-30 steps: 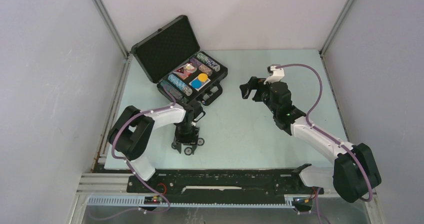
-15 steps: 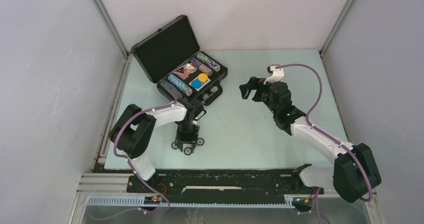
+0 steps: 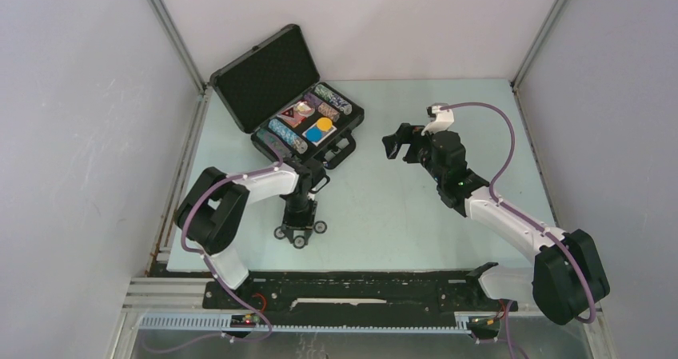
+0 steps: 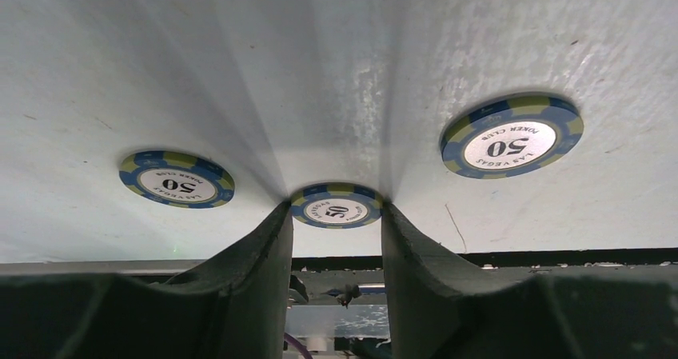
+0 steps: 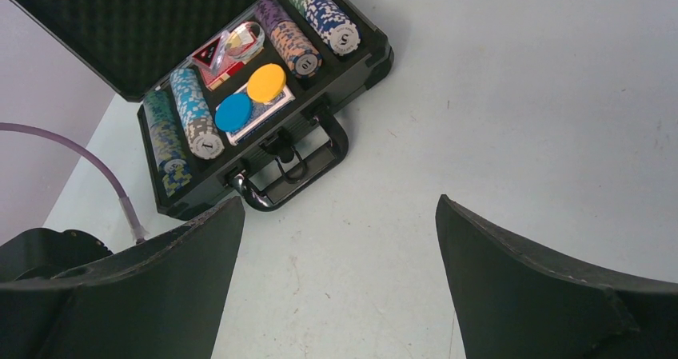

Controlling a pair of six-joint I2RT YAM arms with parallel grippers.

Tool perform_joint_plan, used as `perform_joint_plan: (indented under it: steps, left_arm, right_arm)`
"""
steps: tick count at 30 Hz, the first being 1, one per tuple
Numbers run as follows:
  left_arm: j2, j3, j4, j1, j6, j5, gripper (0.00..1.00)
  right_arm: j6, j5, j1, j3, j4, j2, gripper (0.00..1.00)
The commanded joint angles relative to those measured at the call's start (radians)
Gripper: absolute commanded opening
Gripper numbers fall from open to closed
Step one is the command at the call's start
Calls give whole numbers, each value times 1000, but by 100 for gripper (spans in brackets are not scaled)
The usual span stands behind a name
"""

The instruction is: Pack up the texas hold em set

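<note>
The texas hold em set's black case [image 3: 264, 79] lies open at the back left, its lid leaning back; the right wrist view shows the case [image 5: 372, 67] with patterned chip rows [image 5: 297, 39], an orange disc [image 5: 265, 82] and a blue disc [image 5: 233, 112] on a card deck. Three blue-and-yellow "50" chips lie flat on the table near the front. My left gripper [image 3: 299, 229] points down with its fingertips touching both edges of the middle chip [image 4: 337, 203]. The other two chips [image 4: 176, 179] [image 4: 512, 137] lie either side. My right gripper [image 3: 392, 145] hovers open and holds nothing.
The case's handle [image 5: 292, 175] points toward the table's middle, just ahead of my right gripper [image 5: 340, 207]. Grey walls close in the pale table [image 3: 400, 215] at left, back and right. A black rail [image 3: 352, 291] runs along the near edge.
My left gripper's fingers have drawn in around the middle chip. The right arm has not moved.
</note>
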Motion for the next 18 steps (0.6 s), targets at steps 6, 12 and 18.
perform_joint_plan:
  steps: [6,12,18]
  left_arm:
    - [-58,81,-16,7,12,-68,42]
    - [-55,116,-26,6,15,-56,42]
    - [-24,169,-30,-1,27,-46,42]
  right_arm:
    - [16,1,-11,-2,46,-19,99]
    - [17,1,-10,-2,45,-18,99]
    - [17,-1,-12,-2,46,-18,99]
